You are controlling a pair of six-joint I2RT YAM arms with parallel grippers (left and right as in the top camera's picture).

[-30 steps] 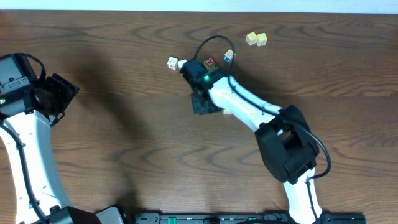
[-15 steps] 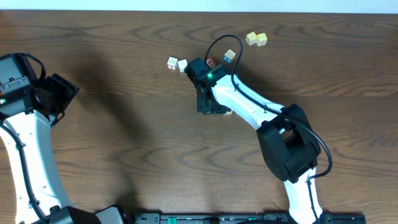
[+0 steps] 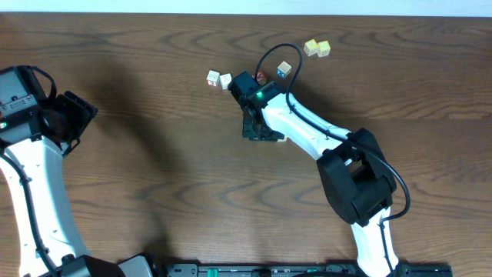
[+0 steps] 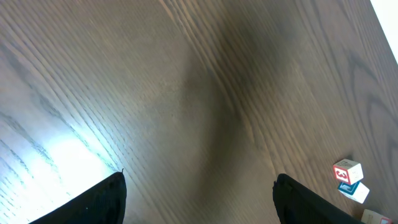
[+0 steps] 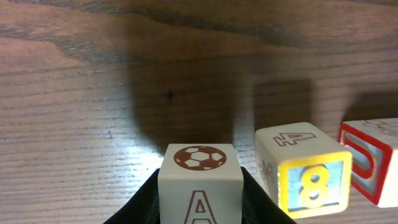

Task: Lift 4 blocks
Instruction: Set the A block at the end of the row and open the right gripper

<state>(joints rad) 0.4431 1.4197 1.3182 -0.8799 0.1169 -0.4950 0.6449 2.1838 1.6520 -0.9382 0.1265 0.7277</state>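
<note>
My right gripper (image 5: 200, 190) is shut on a cream block (image 5: 200, 163) with a soccer ball on top and a red letter A on its front. In the overhead view this gripper (image 3: 259, 128) points at the table near the middle, and the arm hides the held block. Two cream blocks (image 3: 218, 78) lie side by side just to its upper left. Two yellowish blocks (image 3: 317, 48) lie at the back right. My left gripper (image 4: 199, 208) is open over bare wood at the far left (image 3: 73, 115), with nothing between its fingers.
A block with a yellow-framed 8 (image 5: 305, 177) and a red-framed block (image 5: 373, 163) stand right beside the held one. A red-faced cube (image 3: 260, 76) and a blue-faced cube (image 3: 284, 70) lie behind the right wrist. The table's far edge runs along the top.
The right gripper has swung a little to the right with the block in its jaws, then held still. The left arm has not moved.
</note>
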